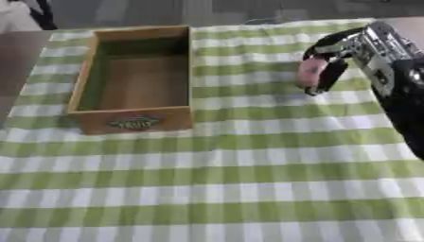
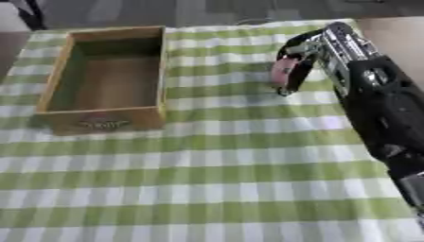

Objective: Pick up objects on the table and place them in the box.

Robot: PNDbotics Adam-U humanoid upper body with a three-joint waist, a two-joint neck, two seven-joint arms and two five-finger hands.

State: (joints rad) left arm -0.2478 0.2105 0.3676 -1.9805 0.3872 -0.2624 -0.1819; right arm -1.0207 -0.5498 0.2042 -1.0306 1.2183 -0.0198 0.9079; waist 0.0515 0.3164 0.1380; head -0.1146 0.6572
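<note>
A wooden box point(image 1: 83, 80) stands open-topped at the table's far left, and nothing shows inside it. My right hand point(image 1: 330, 56) reaches in from the right side, a little right of the box and above the cloth. Its fingers curl round a small pink object point(image 1: 311, 71), which rests between thumb and fingers on the table. My left hand shows in neither view.
A green and white checked cloth point(image 1: 232, 179) covers the table. The table's far edge runs just behind the box, with floor beyond it. My right forearm point(image 2: 389, 118) fills the right side of the right eye view.
</note>
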